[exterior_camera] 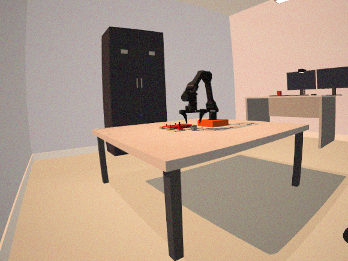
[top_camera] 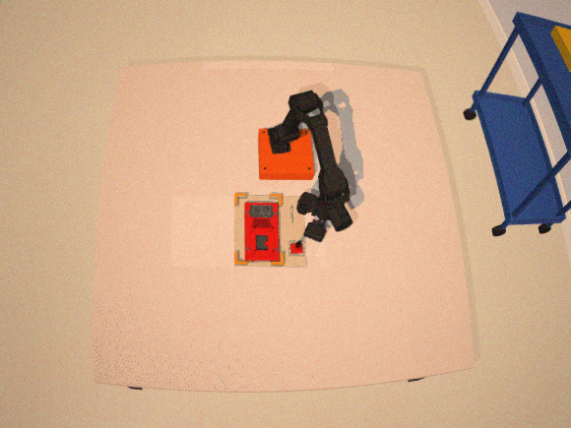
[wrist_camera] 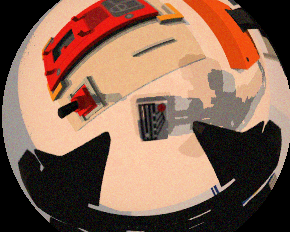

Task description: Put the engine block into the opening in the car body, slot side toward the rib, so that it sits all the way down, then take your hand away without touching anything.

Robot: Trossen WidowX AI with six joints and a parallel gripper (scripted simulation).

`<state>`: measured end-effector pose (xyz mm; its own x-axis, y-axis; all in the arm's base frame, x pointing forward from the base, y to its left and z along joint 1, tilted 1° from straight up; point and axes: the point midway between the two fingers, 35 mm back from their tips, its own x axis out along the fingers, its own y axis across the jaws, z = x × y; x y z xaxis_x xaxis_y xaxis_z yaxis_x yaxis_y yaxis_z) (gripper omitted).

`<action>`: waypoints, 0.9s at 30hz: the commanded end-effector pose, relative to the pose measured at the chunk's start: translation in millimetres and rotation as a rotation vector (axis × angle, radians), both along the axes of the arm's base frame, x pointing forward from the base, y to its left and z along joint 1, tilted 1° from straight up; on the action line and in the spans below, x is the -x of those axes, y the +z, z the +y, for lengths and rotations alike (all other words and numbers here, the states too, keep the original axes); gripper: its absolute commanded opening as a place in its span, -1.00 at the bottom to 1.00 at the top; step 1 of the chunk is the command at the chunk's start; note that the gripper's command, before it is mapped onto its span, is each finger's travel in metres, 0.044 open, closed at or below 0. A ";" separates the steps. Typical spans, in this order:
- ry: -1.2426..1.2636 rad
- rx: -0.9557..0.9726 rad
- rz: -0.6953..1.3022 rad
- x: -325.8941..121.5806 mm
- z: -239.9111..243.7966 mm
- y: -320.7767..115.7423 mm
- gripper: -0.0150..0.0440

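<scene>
The engine block (exterior_camera: 194, 128) (wrist_camera: 153, 120) is a small grey block with dark slots and a red round spot. It lies on the table just right of the board, separate from the car body. It is mostly hidden under the arm in the top view. The red car body (top_camera: 250, 237) (exterior_camera: 177, 126) (wrist_camera: 80, 30) lies on the board, and its dark opening (top_camera: 261, 242) (wrist_camera: 62, 47) holds no block. My gripper (top_camera: 313, 217) (exterior_camera: 193, 123) (wrist_camera: 153, 131) is wide open and empty, pointing down above the block, with the fingers to either side of it in the wrist view.
The tan board (top_camera: 292, 232) (wrist_camera: 120, 67) has orange corner brackets around the car body. Between car and block, a red piece (top_camera: 296, 250) (wrist_camera: 88, 99) with an upright black knob stands in a small holder. A narrow slot lies behind it. The orange arm base (top_camera: 286, 163) (exterior_camera: 213, 123) (wrist_camera: 242, 55) is farther back.
</scene>
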<state>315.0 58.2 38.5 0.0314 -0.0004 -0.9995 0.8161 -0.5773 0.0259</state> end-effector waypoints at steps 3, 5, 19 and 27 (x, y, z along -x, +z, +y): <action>-0.005 -0.004 0.013 2.5 0.5 -11.7 1.00; -0.005 -0.004 0.013 2.4 0.5 -14.9 1.00; -0.005 -0.004 0.013 2.3 0.5 -26.8 0.56; -0.005 -0.004 0.013 2.3 0.5 -26.8 0.04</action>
